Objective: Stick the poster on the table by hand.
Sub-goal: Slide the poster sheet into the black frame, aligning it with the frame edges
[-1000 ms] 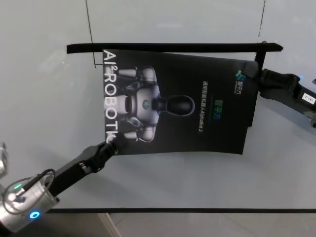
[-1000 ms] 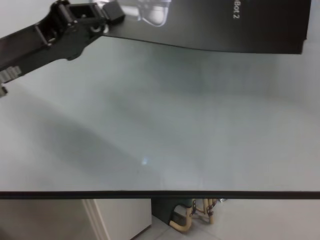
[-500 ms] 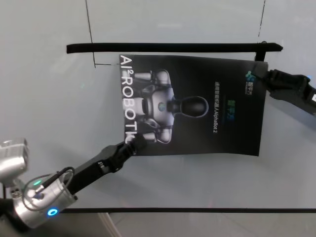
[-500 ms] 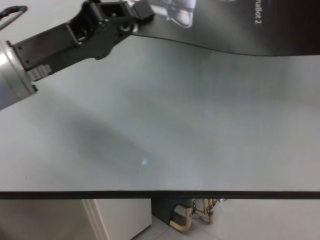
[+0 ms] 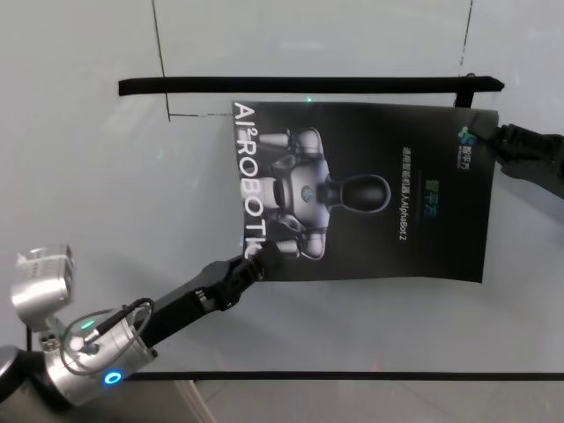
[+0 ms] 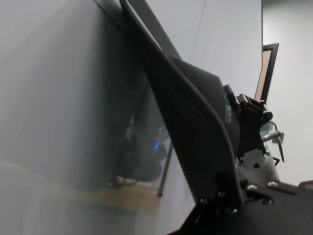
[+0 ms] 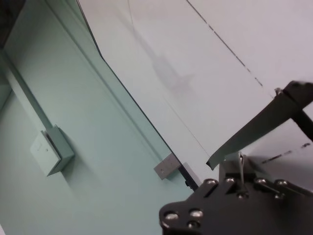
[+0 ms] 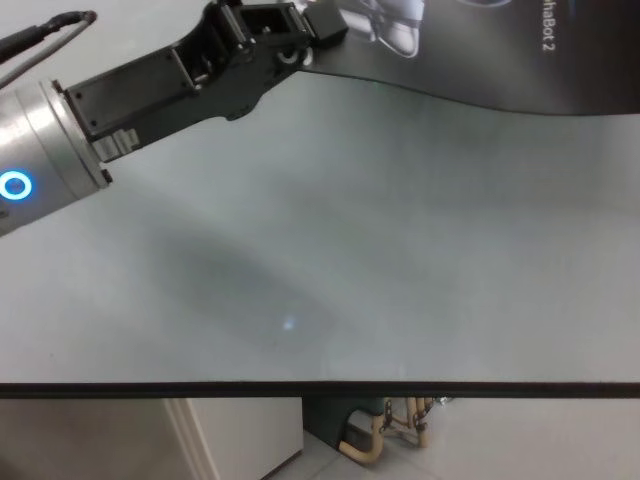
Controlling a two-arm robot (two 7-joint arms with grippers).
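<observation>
The poster (image 5: 370,189) is a dark sheet printed with a silver robot and white "ROBOT" letters, held just over the pale grey table (image 5: 88,176). My left gripper (image 5: 257,258) is shut on its near left corner, which also shows at the top of the chest view where the left gripper (image 8: 325,22) pinches the poster (image 8: 500,60). My right gripper (image 5: 499,141) is shut on the far right corner. The left wrist view shows the poster (image 6: 190,107) edge-on, bowed, running away from my left gripper (image 6: 227,193). In the right wrist view my right gripper (image 7: 234,169) clamps the poster's (image 7: 259,127) thin edge.
A long black strip (image 5: 308,85) lies across the table just beyond the poster's far edge. Thin dark lines (image 5: 159,53) mark the surface behind it. The table's dark front edge (image 8: 320,388) runs below a wide bare stretch of tabletop.
Both grippers have carried the poster to the right across the table. My left arm has reached farther in, so its silver cylinder and blue ring now show in the chest view.
</observation>
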